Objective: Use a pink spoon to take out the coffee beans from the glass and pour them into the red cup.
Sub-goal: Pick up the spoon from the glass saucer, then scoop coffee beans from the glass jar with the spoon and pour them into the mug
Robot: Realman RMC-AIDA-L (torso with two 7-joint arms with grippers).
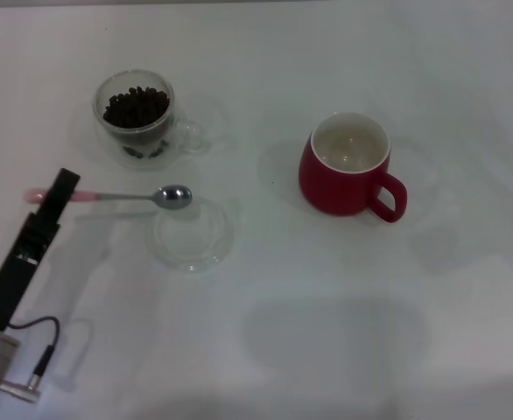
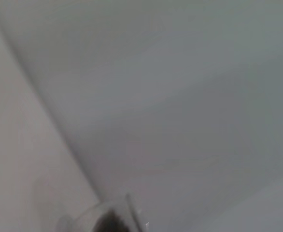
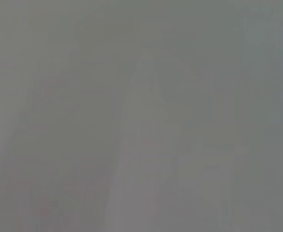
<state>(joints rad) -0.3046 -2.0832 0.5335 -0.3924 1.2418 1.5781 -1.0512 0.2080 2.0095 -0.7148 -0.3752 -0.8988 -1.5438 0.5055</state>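
Note:
The pink spoon (image 1: 132, 197) is held above the table in my left gripper, its metal bowl over the far rim of a shallow glass dish and its pink handle pointing left. My left gripper (image 1: 62, 186) is right at the pink handle and covers its middle. The glass (image 1: 137, 122) with the coffee beans (image 1: 136, 107) stands at the far left, behind the spoon. Its rim and dark beans also show in the left wrist view (image 2: 107, 221). The red cup (image 1: 344, 166) stands at the right, upright, white inside, handle towards the front right. My right gripper is out of view.
The shallow clear glass dish (image 1: 195, 241) sits in front of the spoon's bowl, between the glass and the red cup. The white table (image 1: 326, 332) carries everything. A cable (image 1: 38, 337) hangs by my left wrist at the front left.

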